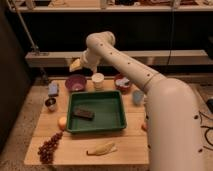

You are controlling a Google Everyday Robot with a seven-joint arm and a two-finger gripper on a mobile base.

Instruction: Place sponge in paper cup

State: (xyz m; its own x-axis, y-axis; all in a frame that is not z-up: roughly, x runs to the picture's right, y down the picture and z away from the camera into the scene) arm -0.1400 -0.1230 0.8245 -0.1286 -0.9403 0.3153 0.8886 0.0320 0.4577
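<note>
The sponge (pixel 53 89), a small pale blue-grey block, lies at the table's back left corner. The cream-white paper cup (pixel 98 81) stands upright at the back middle, between a purple bowl and a red bowl. My gripper (pixel 76 64) hangs in the air above the purple bowl (pixel 75 82), to the right of and higher than the sponge and up-left of the paper cup. It is open and holds nothing. The arm reaches in from the lower right and arcs over the cup.
A green tray (pixel 115 102) with a dark block (pixel 84 113) fills the table's middle. Around it are a red bowl (pixel 121 83), blue-grey cup (pixel 138 97), metal cup (pixel 50 103), orange fruit (pixel 62 122), grapes (pixel 48 147) and a banana (pixel 102 148).
</note>
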